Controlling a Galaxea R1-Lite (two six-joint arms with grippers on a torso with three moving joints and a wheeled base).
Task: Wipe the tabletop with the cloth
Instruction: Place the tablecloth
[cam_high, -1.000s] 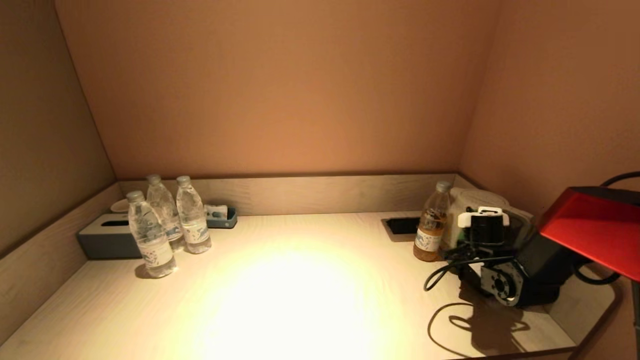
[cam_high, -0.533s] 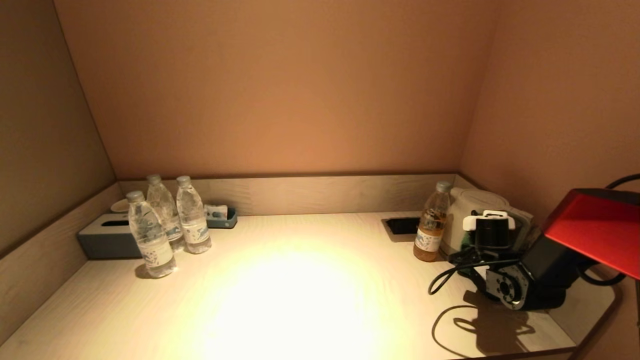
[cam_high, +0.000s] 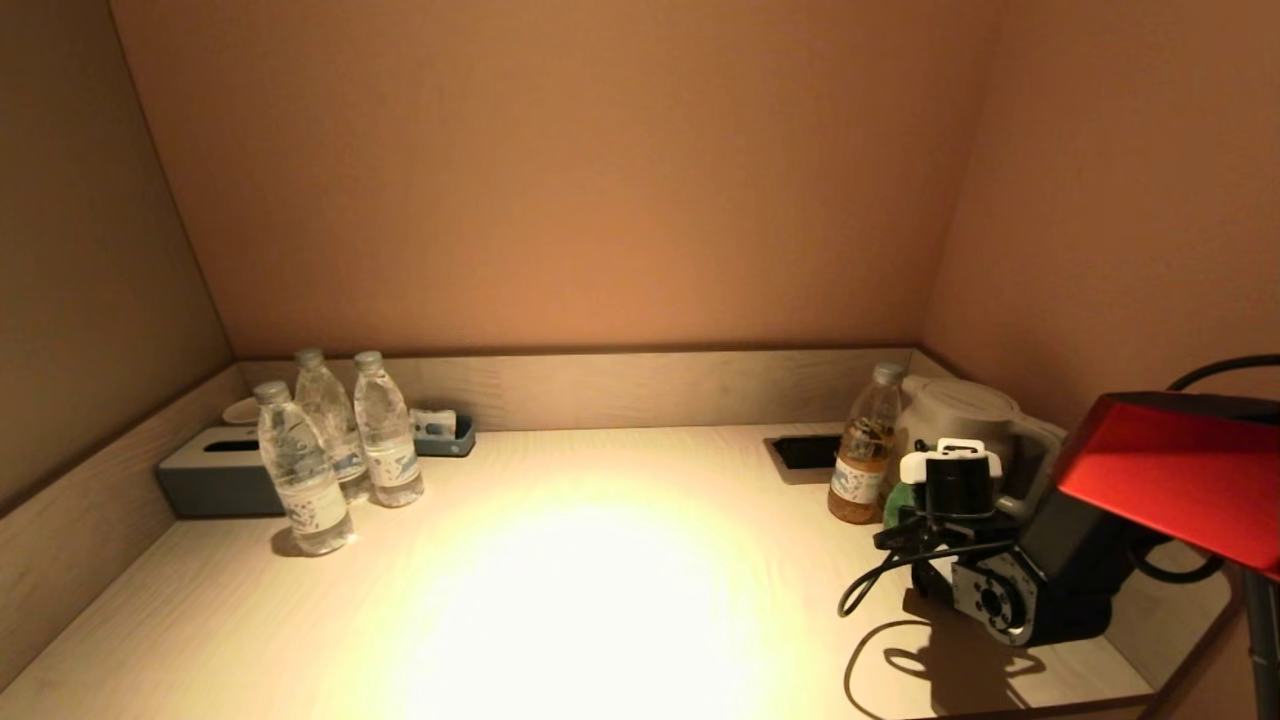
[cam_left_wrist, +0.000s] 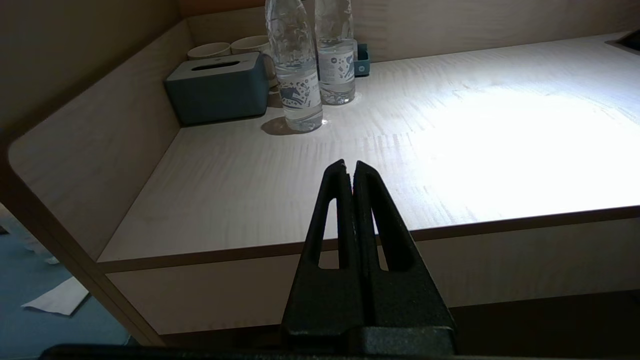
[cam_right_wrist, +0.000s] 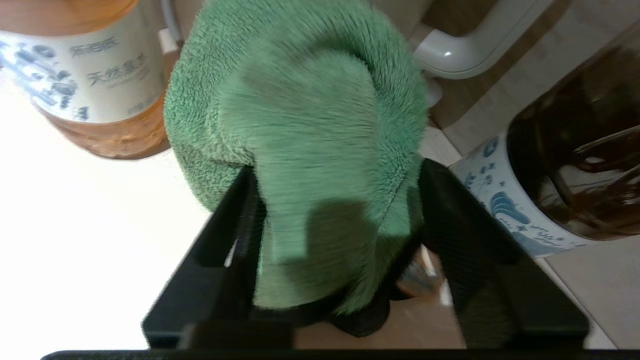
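Now the right gripper (cam_right_wrist: 335, 200) sits low over the tabletop (cam_high: 600, 580) near its back right corner, its two black fingers (cam_right_wrist: 235, 215) pressed against either side of a bunched green cloth (cam_right_wrist: 300, 125). The cloth bulges out between and ahead of the fingers; in the head view only a small green patch (cam_high: 897, 500) of it shows beside the wrist, just off the amber bottle (cam_high: 862, 450). From the right wrist view the cloth hides the surface beneath it, so I cannot tell whether it is touching the wood. Right beside the cloth stand that amber bottle (cam_right_wrist: 85, 75), the white kettle (cam_high: 965, 420) with its curved handle (cam_right_wrist: 475, 40), and a bottle with a blue-and-white patterned label. A black recessed socket panel (cam_high: 805, 452) lies in the tabletop near the back edge, just beside the amber bottle.

The left gripper (cam_left_wrist: 350, 167) hangs off the front edge of the tabletop toward the left corner, its fingers pressed together with nothing between them.

At the back left corner stand three clear water bottles (cam_high: 330, 450), close together, next to a grey tissue box (cam_high: 210, 480). Two pale cups (cam_left_wrist: 225, 47) sit behind the box, and a small blue tray (cam_high: 445, 432) rests against the back edge. A bright pool of light falls on the middle of the tabletop.
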